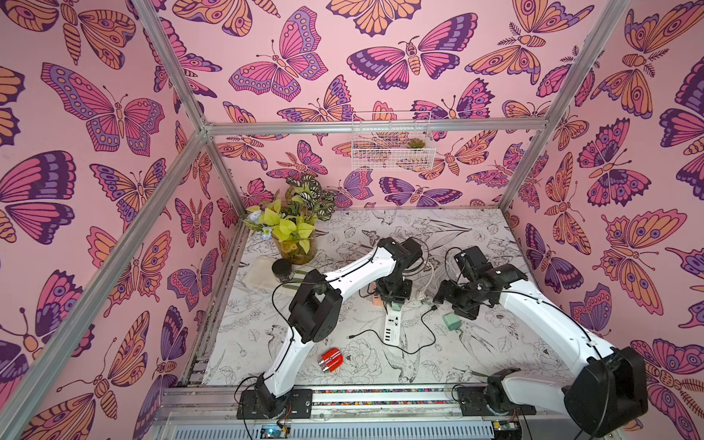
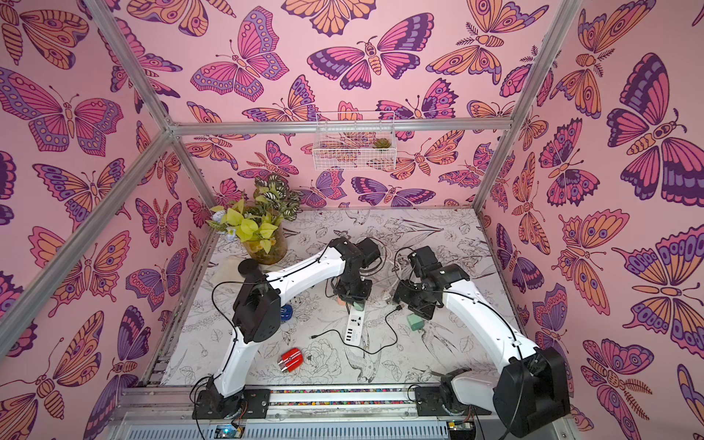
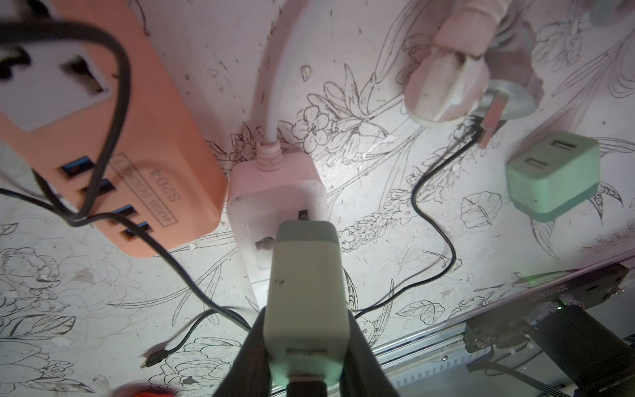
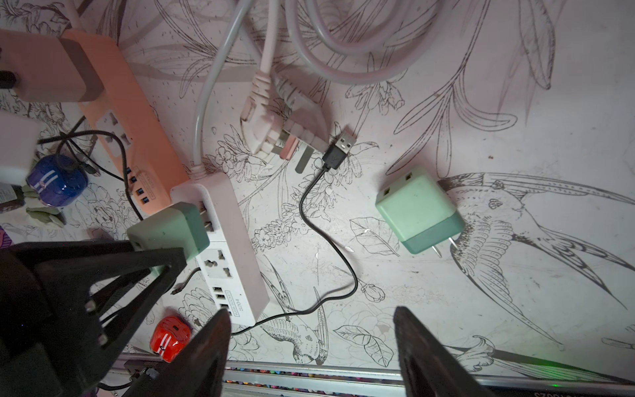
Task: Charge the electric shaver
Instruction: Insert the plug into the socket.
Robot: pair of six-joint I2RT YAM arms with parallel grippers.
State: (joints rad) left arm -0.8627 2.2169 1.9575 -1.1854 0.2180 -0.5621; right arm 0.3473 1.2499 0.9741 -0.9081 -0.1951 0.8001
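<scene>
Red shaver (image 1: 331, 360) lies near the front edge of the table (image 1: 480, 236) in both top views, apart from the white power strip (image 1: 392, 331). Left wrist: left gripper (image 3: 305, 319) clamps a mint adapter (image 3: 304, 275) over that strip. Right wrist: right gripper (image 4: 311, 314) gapes, empty (a second adapter (image 4: 417, 209) lies loose nearby).

"Where's the green adapter (image 3: 305, 275)?"
"Pinched in the left gripper (image 3: 305, 323), prongs at the white power strip (image 4: 240, 223)."
"And the red shaver (image 1: 332, 360)?"
"Lying unplugged, well in front of that gripper; black cable (image 4: 334, 156) loose beside it."
</scene>
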